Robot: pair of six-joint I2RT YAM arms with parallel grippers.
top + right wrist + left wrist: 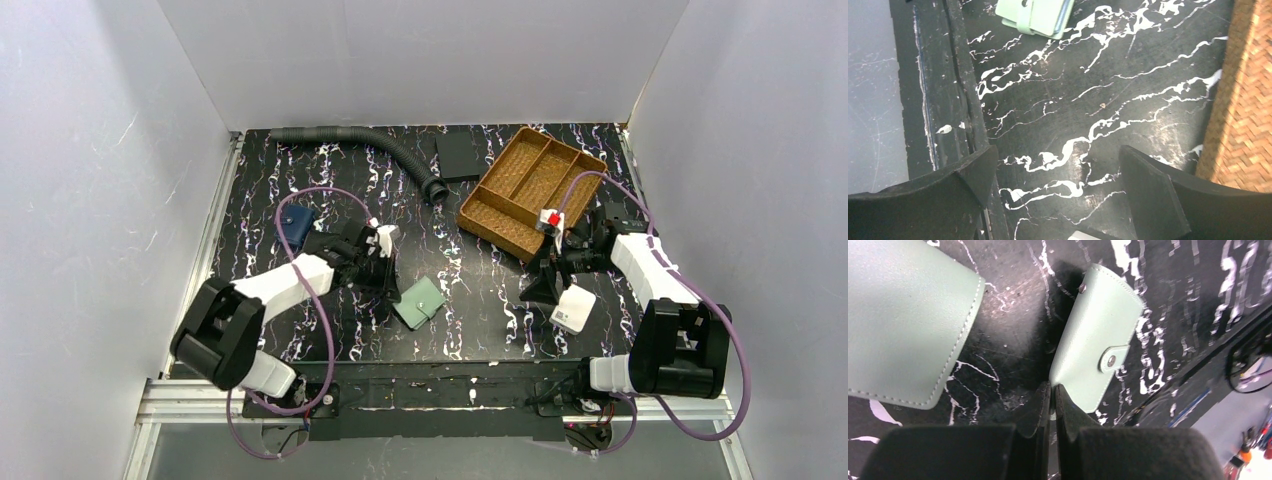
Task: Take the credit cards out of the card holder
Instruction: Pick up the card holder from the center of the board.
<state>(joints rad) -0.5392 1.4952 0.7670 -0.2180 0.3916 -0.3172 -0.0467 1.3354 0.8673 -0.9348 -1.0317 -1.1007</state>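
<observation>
A closed sage-green card holder with its snap tab fastened lies flat near the table's front; its edge also shows at the top of the right wrist view. My left gripper is just above the near corner of this card holder, and a pale sliver shows between the pads. In the overhead view the left gripper stands at the holder's left corner. A second wallet of the same kind lies to the left. My right gripper hangs open over bare table. The credit cards are hidden.
A woven brown tray stands at the back right, and its wall is close to the right fingers. A white box sits by the right gripper. A navy pouch, a black hose and a black slab lie further back.
</observation>
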